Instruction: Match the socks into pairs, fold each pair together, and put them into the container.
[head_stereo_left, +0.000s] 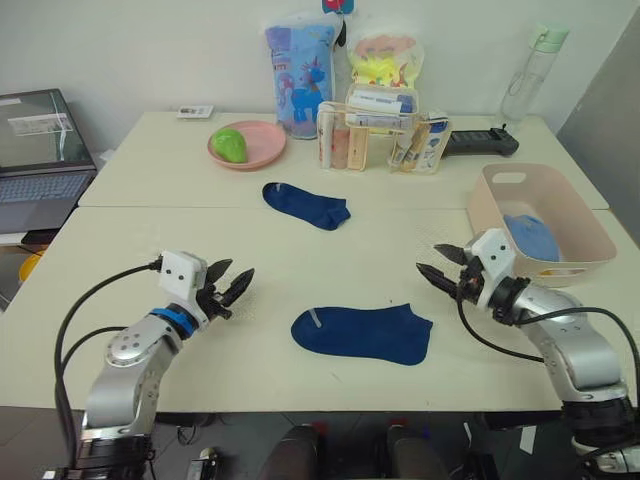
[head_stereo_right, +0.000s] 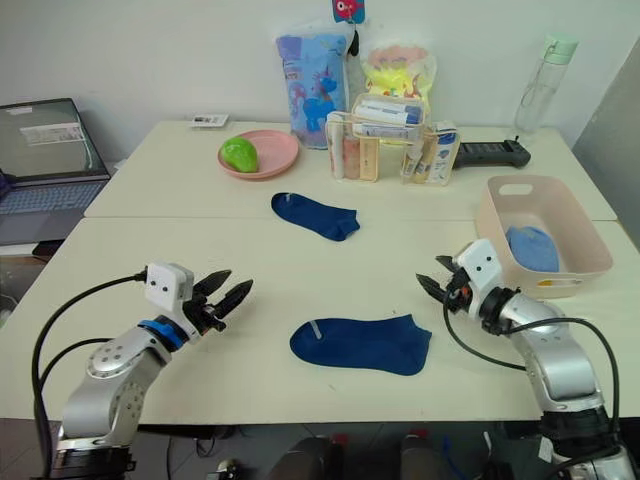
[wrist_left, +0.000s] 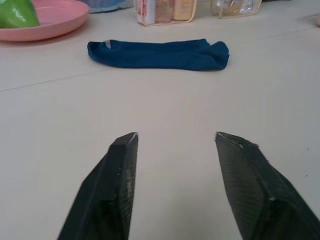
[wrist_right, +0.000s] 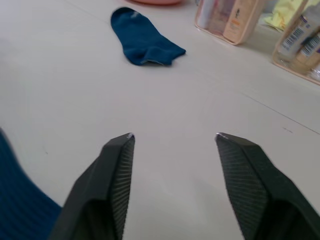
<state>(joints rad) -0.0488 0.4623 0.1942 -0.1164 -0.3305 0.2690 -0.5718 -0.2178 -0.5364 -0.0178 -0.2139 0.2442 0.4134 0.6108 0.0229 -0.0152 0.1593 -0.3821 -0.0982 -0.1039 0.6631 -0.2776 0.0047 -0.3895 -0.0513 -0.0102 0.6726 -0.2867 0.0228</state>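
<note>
Pale table (head_stereo_left: 150, 210) carries two navy socks (head_stereo_left: 362, 333), well apart. Soft, light knit: pinch at the cuff. Left gripper (head_stereo_left: 232, 287) and right gripper (head_stereo_left: 437, 266) stand with jaws apart, empty.

near sock (head_stereo_left: 362, 333): showing dark navy, small pale mark at toe
far sock (head_stereo_left: 306, 204): showing dark navy
container (head_stereo_left: 590, 238): showing pale pink
sock in container (head_stereo_left: 531, 237): showing light blue
worktop (head_stereo_left: 150, 220): showing cream
plate (head_stereo_left: 262, 143): showing pink
fruit on plate (head_stereo_left: 230, 145): showing green
left tool (head_stereo_left: 231, 286): black fingers, white housing, blue ring
right tool (head_stereo_left: 437, 265): black fingers, white housing
bottle (head_stereo_left: 533, 70): clear, pale green cap
pouch (head_stereo_left: 300, 75): blue with cartoon print
</note>
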